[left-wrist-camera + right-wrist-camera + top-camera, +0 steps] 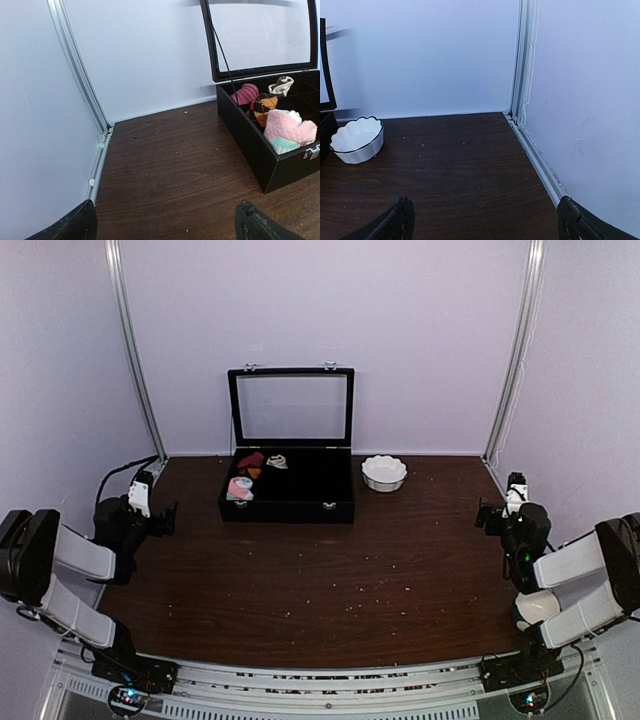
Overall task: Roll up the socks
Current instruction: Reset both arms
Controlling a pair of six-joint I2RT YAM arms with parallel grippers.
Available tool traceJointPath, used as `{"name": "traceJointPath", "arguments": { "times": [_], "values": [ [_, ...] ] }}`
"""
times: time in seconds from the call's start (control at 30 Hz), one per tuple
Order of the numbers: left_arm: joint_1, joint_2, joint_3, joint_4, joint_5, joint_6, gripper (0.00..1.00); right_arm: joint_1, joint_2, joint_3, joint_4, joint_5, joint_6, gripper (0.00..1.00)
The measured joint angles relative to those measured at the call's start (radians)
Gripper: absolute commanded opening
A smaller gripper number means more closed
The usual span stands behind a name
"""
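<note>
Socks [240, 487] | pink sock [289, 131] lay in the black box's [250, 145] front-left compartment, cream sock [281, 86] in a rear one, at the table's [350, 580] far edge | left gripper [165, 227] and right gripper [482, 222] stood spread wide, empty, near the side edges | each sock was best lifted onto bare wood first, laid flat.

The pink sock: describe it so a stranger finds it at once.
Look at the open black box at the back of the table. In its near left corner lies the pink sock, bunched up. It alone is pale pink with mint, unlike the dark red and orange bundle behind it.
</note>
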Motion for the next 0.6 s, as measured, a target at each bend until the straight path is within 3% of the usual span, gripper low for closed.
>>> {"name": "traceJointPath", "arguments": {
  "times": [0.6],
  "values": [
    [0.0,0.0,0.0,0.001,-0.013,0.0,0.98,-0.009,0.0,0.007,0.03,-0.051,-0.003,1.0]
  ]
}}
